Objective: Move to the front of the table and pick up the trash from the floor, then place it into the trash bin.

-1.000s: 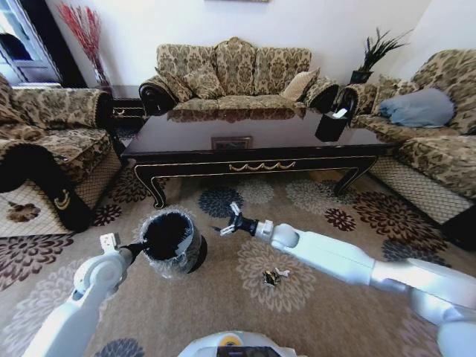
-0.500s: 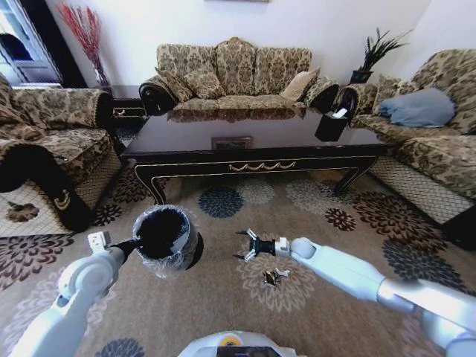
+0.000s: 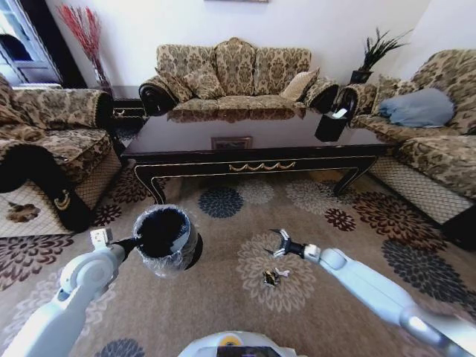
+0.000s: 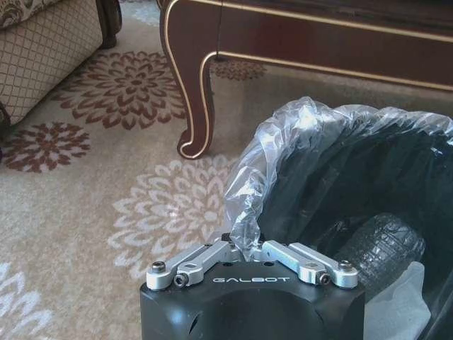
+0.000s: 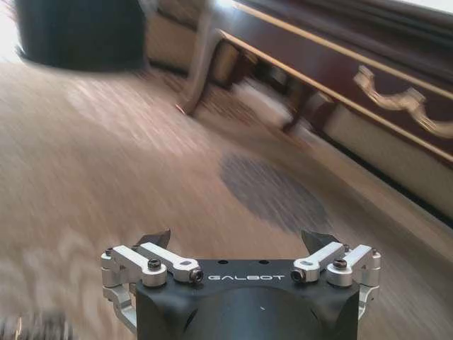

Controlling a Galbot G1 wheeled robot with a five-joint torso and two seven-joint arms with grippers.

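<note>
Dark glossy wood on the coffee table (image 3: 253, 141), gold scroll along its rail. Black bin (image 3: 165, 239) under a crinkly clear liner. Beige carpet (image 3: 223, 312) strewn with brown and navy flower medallions. Tan damask on the sofas (image 3: 234, 71). White and dark specks of trash (image 3: 274, 277). Black-and-silver left hand (image 4: 248, 249), likewise the right hand (image 5: 239, 244).

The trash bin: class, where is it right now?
In the head view the trash bin is on the robot's left, held at its bag-lined rim by the left end effector, above the carpet before the table.
</note>
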